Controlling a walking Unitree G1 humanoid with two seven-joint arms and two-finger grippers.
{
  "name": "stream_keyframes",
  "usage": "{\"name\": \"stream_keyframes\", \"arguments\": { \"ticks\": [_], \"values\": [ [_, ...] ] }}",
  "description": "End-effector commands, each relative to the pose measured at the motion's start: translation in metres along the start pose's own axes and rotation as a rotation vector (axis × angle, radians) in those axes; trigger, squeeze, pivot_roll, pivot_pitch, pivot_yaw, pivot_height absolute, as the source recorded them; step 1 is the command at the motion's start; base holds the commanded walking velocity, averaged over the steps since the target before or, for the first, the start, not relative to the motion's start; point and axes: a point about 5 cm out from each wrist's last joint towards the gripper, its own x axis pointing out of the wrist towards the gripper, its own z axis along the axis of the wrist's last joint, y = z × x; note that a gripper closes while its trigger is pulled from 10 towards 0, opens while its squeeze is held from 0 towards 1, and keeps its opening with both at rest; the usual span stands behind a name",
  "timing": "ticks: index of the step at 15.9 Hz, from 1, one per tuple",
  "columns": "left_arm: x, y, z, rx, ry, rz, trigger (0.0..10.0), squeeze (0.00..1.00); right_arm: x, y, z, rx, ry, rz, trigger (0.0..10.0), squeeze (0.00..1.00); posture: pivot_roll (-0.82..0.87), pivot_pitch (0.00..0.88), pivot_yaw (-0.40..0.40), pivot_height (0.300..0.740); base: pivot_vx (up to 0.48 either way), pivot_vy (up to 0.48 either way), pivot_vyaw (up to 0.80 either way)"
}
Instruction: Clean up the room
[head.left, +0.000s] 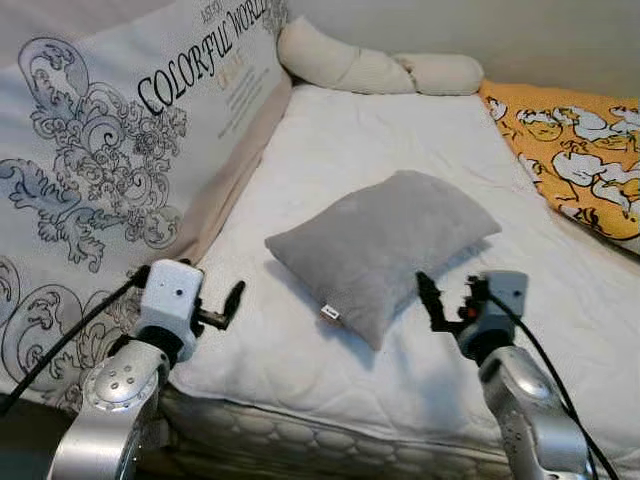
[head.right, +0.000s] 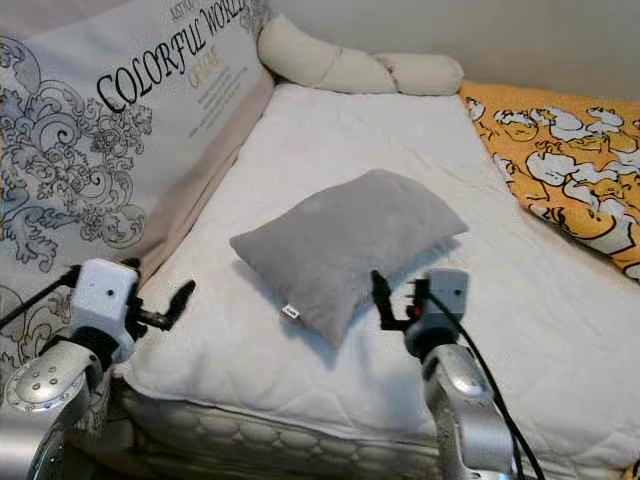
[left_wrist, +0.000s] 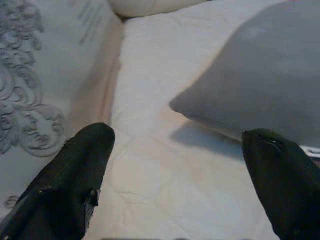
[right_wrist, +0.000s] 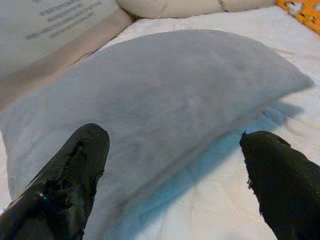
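A soft grey pillow (head.left: 385, 250) with a small white tag at its near corner lies flat and skewed on the white mattress (head.left: 400, 130), roughly at its middle.

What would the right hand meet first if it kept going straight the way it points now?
Most likely the grey pillow: the open right hand points at its near edge, though the exact gap is unclear.

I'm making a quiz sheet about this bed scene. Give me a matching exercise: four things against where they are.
Things:
1. grey pillow
2. cream bolster
3. orange blanket
4. printed side panel

Places:
a. along the bed's left side
b. middle of the mattress, between both hands
c. head of the bed
d. right edge of the bed

Pairs: 1-b, 2-c, 3-d, 4-a
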Motion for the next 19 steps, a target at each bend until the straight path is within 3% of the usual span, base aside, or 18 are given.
{"name": "stream_keyframes", "arguments": {
  "ticks": [1, 4, 6, 9, 11, 13, 14, 15, 16, 19],
  "values": [
    [0.002, 0.000, 0.001, 0.012, 0.010, -0.021, 10.0, 0.00, -0.002, -0.003, 0.004, 0.017, -0.009, -0.006, 10.0, 1.00, 0.06, 0.000, -0.016, 0.740, 0.000, 0.000, 0.00],
    [0.001, 0.000, 0.000, 0.026, 0.011, -0.084, 10.0, 0.00, -0.004, -0.016, -0.004, 0.089, 0.051, -0.097, 10.0, 1.00, 0.04, 0.000, -0.001, 0.740, 0.000, 0.000, 0.00],
    [0.007, -0.004, 0.003, 0.055, 0.011, -0.185, 10.0, 0.00, 0.014, -0.021, -0.011, 0.122, 0.142, -0.118, 10.0, 1.00, 0.03, 0.000, 0.003, 0.740, 0.000, 0.000, 0.00],
    [0.011, -0.013, 0.005, 0.097, 0.031, -0.340, 10.0, 0.00, 0.048, -0.017, -0.006, 0.293, 0.179, -0.105, 10.0, 1.00, 0.04, 0.000, -0.016, 0.740, 0.000, 0.000, 0.00],
    [0.010, -0.017, 0.007, 0.116, 0.039, -0.400, 10.0, 0.00, 0.068, -0.018, -0.001, 0.392, 0.191, -0.100, 10.0, 1.00, 0.04, 0.000, -0.025, 0.740, 0.000, 0.000, 0.00],
    [0.009, -0.019, 0.010, 0.139, 0.043, -0.437, 10.0, 0.00, 0.080, -0.016, -0.003, 0.431, 0.218, -0.078, 10.0, 1.00, 0.05, 0.000, -0.031, 0.740, 0.000, 0.000, 0.00],
    [0.008, -0.019, 0.011, 0.137, 0.044, -0.448, 10.0, 0.00, 0.084, -0.012, -0.008, 0.469, 0.259, -0.078, 10.0, 0.88, 0.06, 0.000, -0.033, 0.740, 0.000, 0.000, 0.00],
    [0.007, -0.020, 0.012, 0.141, 0.047, -0.459, 10.0, 0.00, 0.087, -0.009, -0.010, 0.500, 0.279, -0.070, 10.0, 0.56, 0.06, 0.000, -0.033, 0.740, 0.000, 0.000, 0.00],
    [0.007, -0.019, 0.015, 0.156, 0.053, -0.481, 10.0, 0.00, 0.092, -0.001, -0.012, 0.559, 0.307, -0.086, 10.0, 0.00, 0.08, 0.000, -0.036, 0.740, 0.000, 0.000, 0.00],
    [0.003, -0.015, 0.020, 0.173, 0.059, -0.504, 10.0, 0.00, 0.102, 0.020, -0.012, 0.688, 0.314, -0.092, 10.0, 0.00, 0.12, 0.000, -0.041, 0.740, 0.000, 0.000, 0.00]
  ]
}}
